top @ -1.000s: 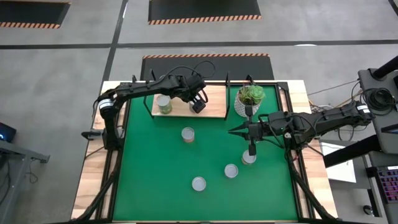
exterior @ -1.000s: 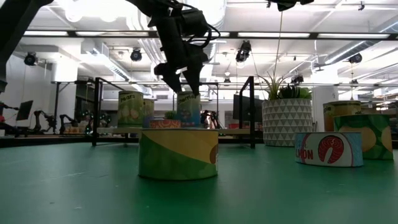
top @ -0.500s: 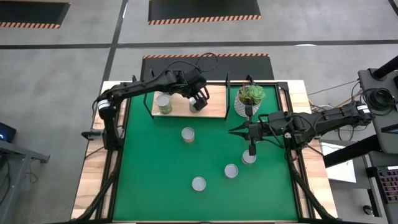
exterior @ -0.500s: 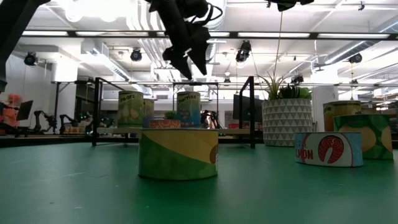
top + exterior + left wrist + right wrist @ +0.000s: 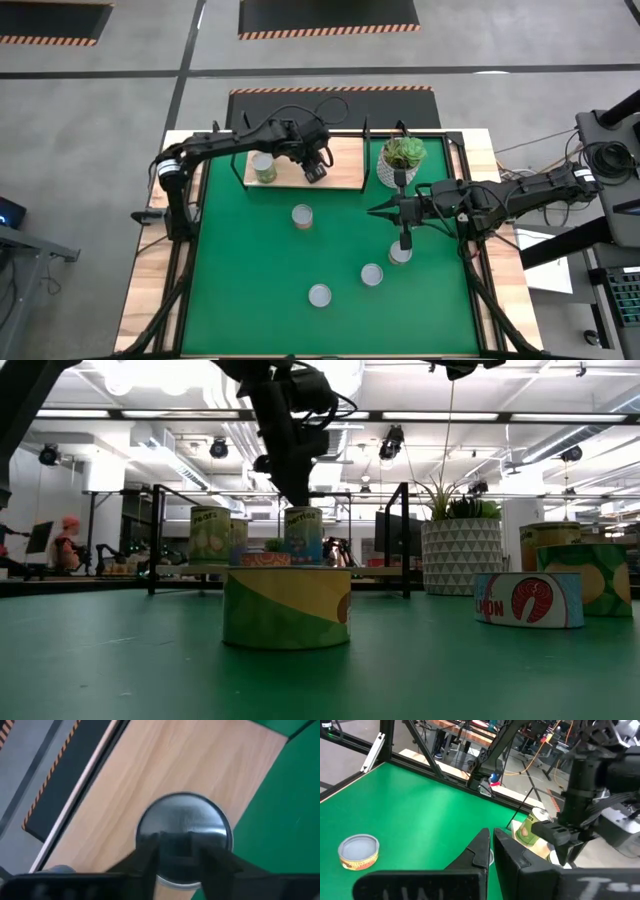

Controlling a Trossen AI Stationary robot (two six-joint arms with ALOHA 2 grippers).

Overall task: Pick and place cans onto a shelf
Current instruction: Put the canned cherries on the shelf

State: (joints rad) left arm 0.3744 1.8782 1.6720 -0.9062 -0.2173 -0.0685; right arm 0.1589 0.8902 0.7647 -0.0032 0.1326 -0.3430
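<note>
Light-wood boarding of the shelf (image 5: 345,160) carries two tall cans: one with a green label (image 5: 263,167) towards its left end, and a second (image 5: 184,831) set near the front edge, just beside the green mat (image 5: 250,260). The left pincer (image 5: 316,172) is held directly over this second can; in the left wrist view its two dark fingers (image 5: 145,857) are seen close together over the silver lid, and in the low view a clear gap is seen between their tips and the can top (image 5: 303,513), so nothing is gripped. The can's closeness to the shelf edge is judged the main risk: a sideways drift of the fingers, or a renewed descent, could clip the rim and tip the can onto the mat.

The right pincer (image 5: 375,211) is held above the mat beside the potted plant (image 5: 402,155), its fingers pressed together and empty. Four low cans remain on the mat: one ahead of the shelf (image 5: 302,216), one under the right arm (image 5: 400,254), and two nearer the front (image 5: 372,274) (image 5: 320,295). The can beneath the right arm could be knocked if that arm were lowered carelessly.
</note>
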